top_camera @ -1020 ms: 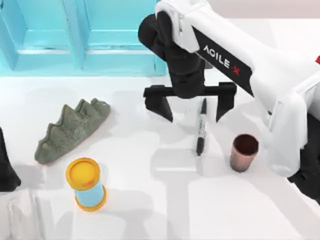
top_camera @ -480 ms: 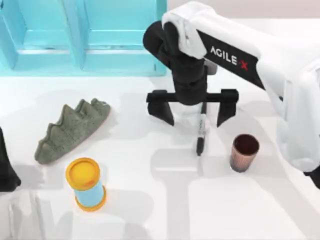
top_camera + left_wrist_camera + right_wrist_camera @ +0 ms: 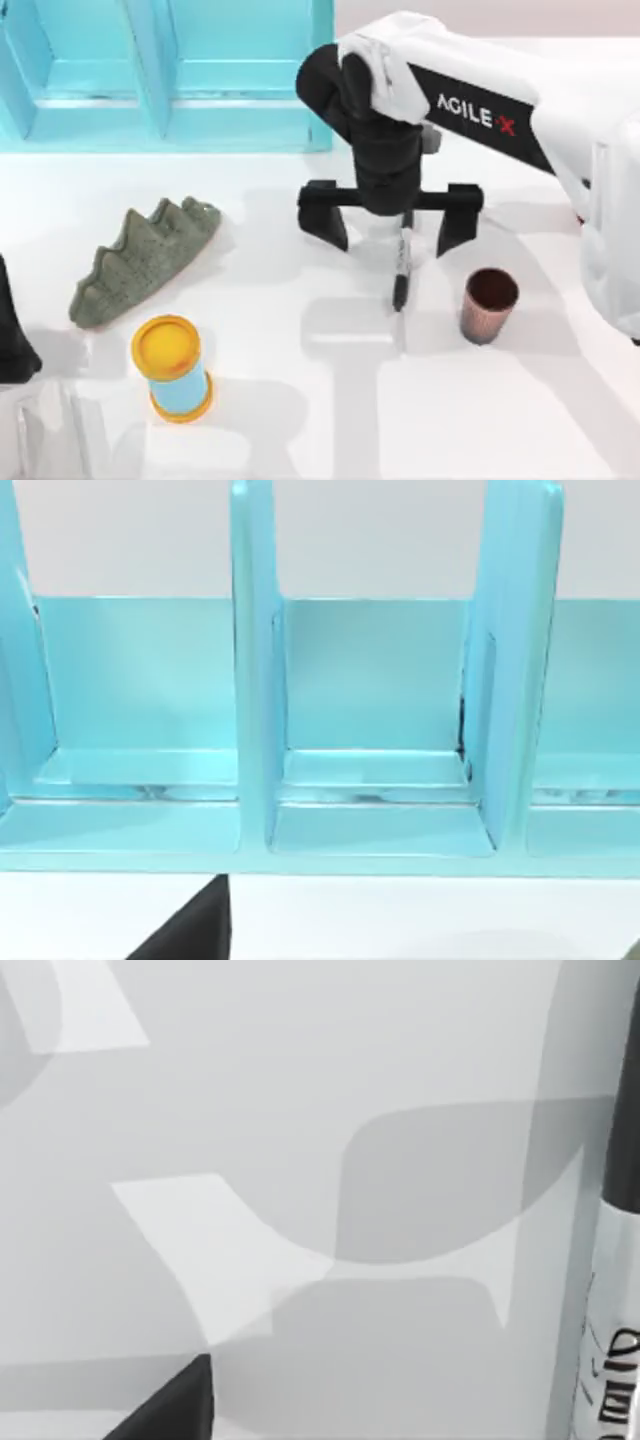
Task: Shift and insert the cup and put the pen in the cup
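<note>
Nearest the camera's lower edge in the top view, the yellow-topped blue container (image 3: pixel 172 368) stands on the white counter (image 3: pixel 300 400), and my left arm sits parked at the counter's left edge. Just beyond the container lies a grey-green ridged lump (image 3: pixel 143 257).

Toward the right, the cup (image 3: pixel 488 304) stands upright and empty on the counter, apart from everything else. Beside it to the left lies the pen (image 3: pixel 402 268), flat on the counter, one end pointing at the near edge and the other running up under the right arm's wrist. The right wrist view shows the pen's white label band (image 3: pixel 600 1340) close below the camera.

Above the pen's far end hangs the right gripper (image 3: pixel 393 232), its fingers (image 3: pixel 330 225) spread wide with nothing between them; one stands well to the pen's left, the other between the pen and the cup's side. They straddle the pen and do not touch it.

I judge this to be the approach for picking up the pen; the cup has not been dealt with. The next move calls for lowering the fingers to either side of the barrel and closing on it squarely, without nudging the cup.

Farthest back stands the turquoise shelf rack (image 3: pixel 165 80), whose open compartments (image 3: pixel 370 710) face the left wrist view
</note>
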You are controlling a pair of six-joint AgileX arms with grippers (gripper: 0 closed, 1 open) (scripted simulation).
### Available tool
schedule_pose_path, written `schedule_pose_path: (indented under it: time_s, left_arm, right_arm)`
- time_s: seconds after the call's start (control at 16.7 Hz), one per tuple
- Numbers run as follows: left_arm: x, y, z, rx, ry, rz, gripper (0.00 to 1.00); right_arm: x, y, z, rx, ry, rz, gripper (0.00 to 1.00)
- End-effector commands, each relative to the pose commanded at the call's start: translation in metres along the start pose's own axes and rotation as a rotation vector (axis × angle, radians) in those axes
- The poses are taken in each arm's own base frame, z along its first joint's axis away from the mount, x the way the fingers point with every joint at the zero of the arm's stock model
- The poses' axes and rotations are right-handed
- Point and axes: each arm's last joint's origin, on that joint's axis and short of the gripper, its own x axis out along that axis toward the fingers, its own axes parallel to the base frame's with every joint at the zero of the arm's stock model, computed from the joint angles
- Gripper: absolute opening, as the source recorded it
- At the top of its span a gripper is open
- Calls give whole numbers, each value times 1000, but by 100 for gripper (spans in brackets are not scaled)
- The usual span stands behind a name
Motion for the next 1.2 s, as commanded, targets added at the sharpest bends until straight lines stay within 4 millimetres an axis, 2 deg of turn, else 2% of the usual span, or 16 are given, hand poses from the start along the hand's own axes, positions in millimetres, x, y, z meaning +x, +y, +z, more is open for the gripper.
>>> schedule_pose_path:
  time_s: [0.42, 1.2]
  left_arm:
    - [0, 0, 0, 0, 0, 0, 100]
    - [0, 0, 0, 0, 0, 0, 100]
  right_arm:
    - [1, -1, -1, 0, 0, 0, 100]
    - [1, -1, -1, 0, 0, 0, 2]
